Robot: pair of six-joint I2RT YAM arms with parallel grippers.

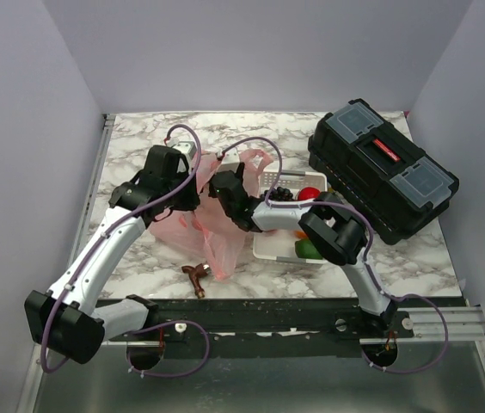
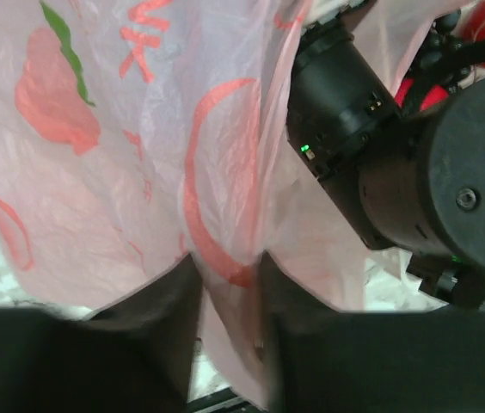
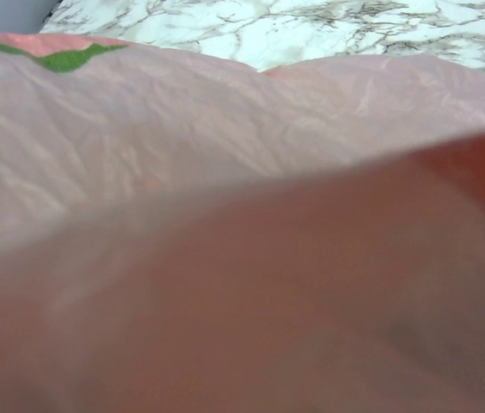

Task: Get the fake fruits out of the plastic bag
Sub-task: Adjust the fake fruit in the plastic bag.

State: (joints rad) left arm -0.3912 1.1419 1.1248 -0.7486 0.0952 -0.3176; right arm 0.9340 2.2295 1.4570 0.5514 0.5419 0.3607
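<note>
Plastic bag lies crumpled left of centre. Left gripper straddles a fold, grip unclear; right gripper, spread wide, touches its right side.

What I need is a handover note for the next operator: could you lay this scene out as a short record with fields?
table: marble top
tray: white, holds grapes, apple, orange fruit, green fruit
bag: pink plastic, crumpled, left of the tray; contents not visible
left gripper: fingers either side of a fold of the bag; firm grip unclear
right gripper: at the bag, jaws wide; its camera shows mostly bag film
toolbox: black, lid closed, far right
small brown item: near edge, before the bag
</note>
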